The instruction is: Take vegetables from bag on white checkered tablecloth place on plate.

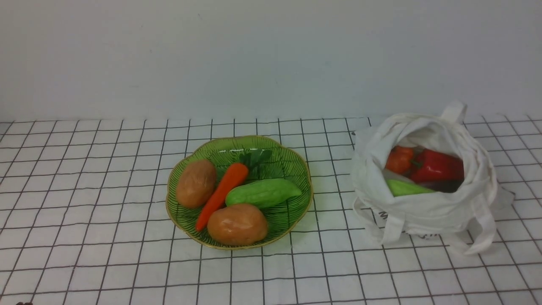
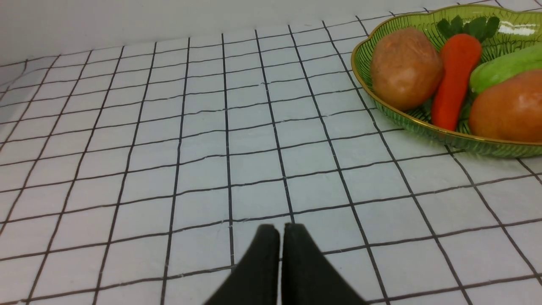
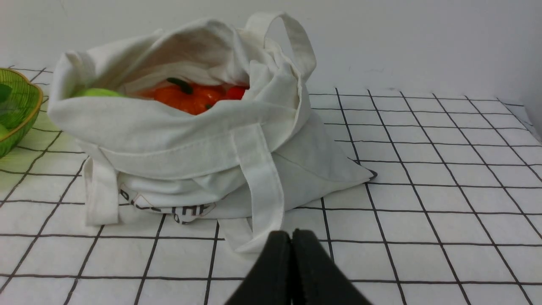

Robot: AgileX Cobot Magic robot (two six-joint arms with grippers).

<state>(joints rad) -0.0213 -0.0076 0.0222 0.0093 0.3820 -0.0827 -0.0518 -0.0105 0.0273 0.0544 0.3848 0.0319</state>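
Note:
On the white checkered tablecloth [image 1: 84, 203] the green plate [image 1: 292, 161] holds a dull brown potato [image 1: 196, 183], an orange carrot [image 1: 222, 194], a pale green gourd [image 1: 262, 192] and a glossy potato [image 1: 237, 224]. To its right the white bag [image 1: 427, 212] lies open with a red pepper [image 1: 438, 166], an orange vegetable [image 1: 399, 159] and a green gourd [image 1: 406, 187] inside. Neither arm shows in the front view. My left gripper [image 2: 281, 231] is shut and empty over bare cloth, near the plate [image 2: 423, 123]. My right gripper [image 3: 291, 236] is shut and empty, just before the bag's strap [image 3: 262, 186].
A plain pale wall [image 1: 271, 55] stands behind the table. The cloth's grid runs on left of the plate and right of the bag [image 3: 190, 140]. Dark lettering shows on the bag's lower front.

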